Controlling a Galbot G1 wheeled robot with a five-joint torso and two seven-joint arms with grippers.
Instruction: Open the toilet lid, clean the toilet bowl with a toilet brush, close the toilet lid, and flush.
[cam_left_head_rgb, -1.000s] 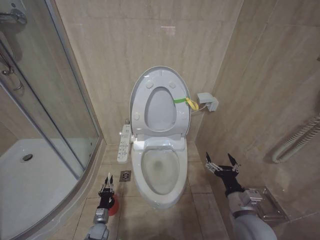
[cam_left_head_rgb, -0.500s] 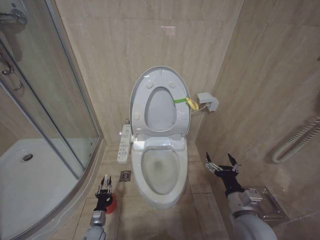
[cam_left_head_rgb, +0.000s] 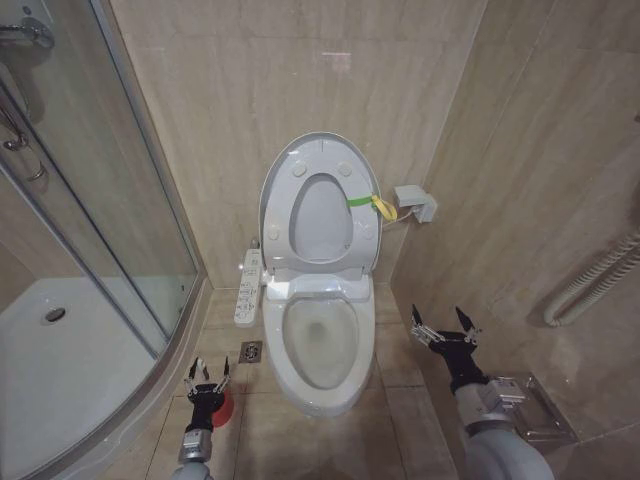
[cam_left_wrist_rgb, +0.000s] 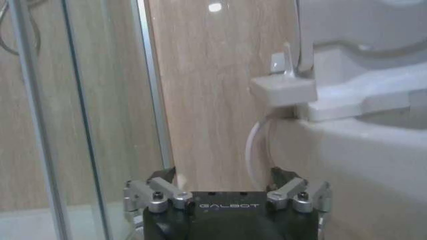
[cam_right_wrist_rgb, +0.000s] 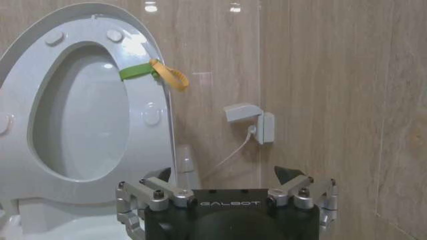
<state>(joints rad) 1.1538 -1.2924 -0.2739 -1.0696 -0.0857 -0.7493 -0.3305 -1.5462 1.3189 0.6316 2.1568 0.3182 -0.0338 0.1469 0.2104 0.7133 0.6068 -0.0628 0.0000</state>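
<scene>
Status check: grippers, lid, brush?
Left gripper open above red holder cup. Right gripper open, idle right of toilet bowl. Toilet lid up.

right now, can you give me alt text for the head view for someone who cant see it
A white ceramic toilet bowl stands against a beige tiled wall, its glossy white plastic lid and seat raised upright. The left gripper hangs open above a small red holder cup on the floor beside a glass shower enclosure; the right gripper waits open on the bowl's other side.
</scene>
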